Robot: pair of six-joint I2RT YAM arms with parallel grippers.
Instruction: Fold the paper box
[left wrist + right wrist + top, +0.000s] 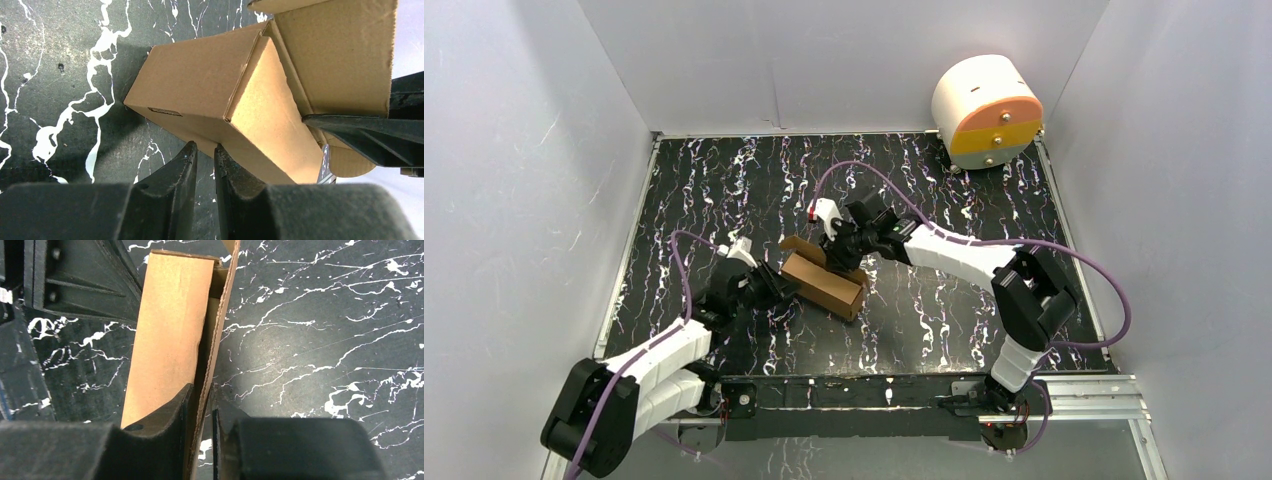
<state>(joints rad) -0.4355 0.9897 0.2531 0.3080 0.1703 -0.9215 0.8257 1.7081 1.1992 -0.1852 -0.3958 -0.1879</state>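
Note:
The paper box (824,283) is a brown cardboard carton lying aslant in the middle of the table, with one flap (802,247) standing open at its far side. My left gripper (776,287) is at its left end. In the left wrist view the fingertips of that gripper (204,146) stand almost together, pinched at the lower edge of the box (200,80). My right gripper (834,250) reaches in from the far side. In the right wrist view the open flap (220,330) runs edge-on between the narrow jaws of that gripper (200,390), beside the body of the box (170,325).
A white cylinder (986,110) with an orange-and-yellow face stands at the back right corner. White walls close the black marbled table (944,310) on three sides. The arm bases sit on a rail (864,392) along the near edge.

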